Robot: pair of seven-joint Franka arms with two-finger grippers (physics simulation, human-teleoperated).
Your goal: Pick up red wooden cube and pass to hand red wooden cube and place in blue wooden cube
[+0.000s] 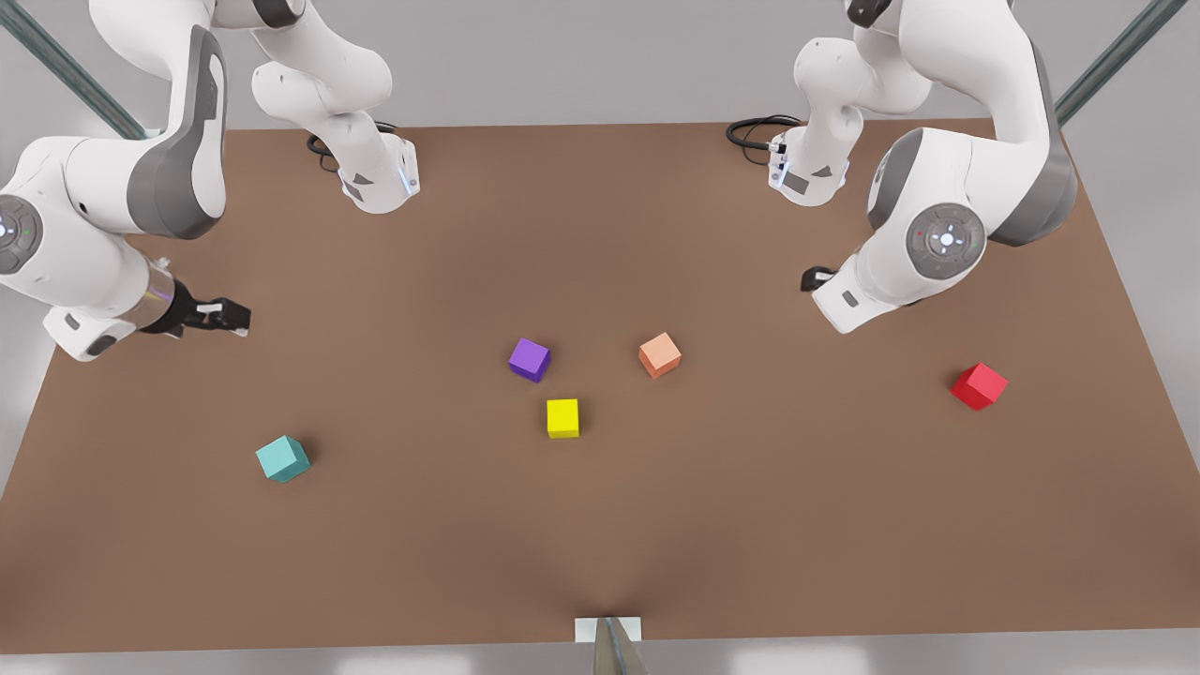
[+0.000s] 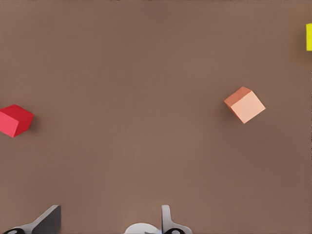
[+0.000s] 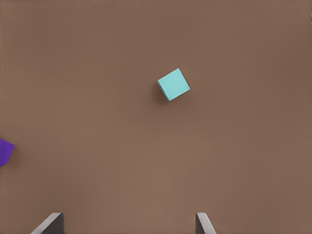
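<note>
Red wooden cube (image 1: 979,386) bright, plain, tilted on table (image 1: 750,525), both claws (image 2: 109,222) (image 3: 129,224) released.

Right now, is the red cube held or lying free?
Free: red cube lies on the table; left gripper open well away from it, right gripper open near the teal cube.

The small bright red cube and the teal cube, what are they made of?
The small bright red cube and the small teal cube look like smooth, matte painted blocks: flat even colour, sharp edges, no shine. No grain shows, so wood or plastic stays open.
</note>
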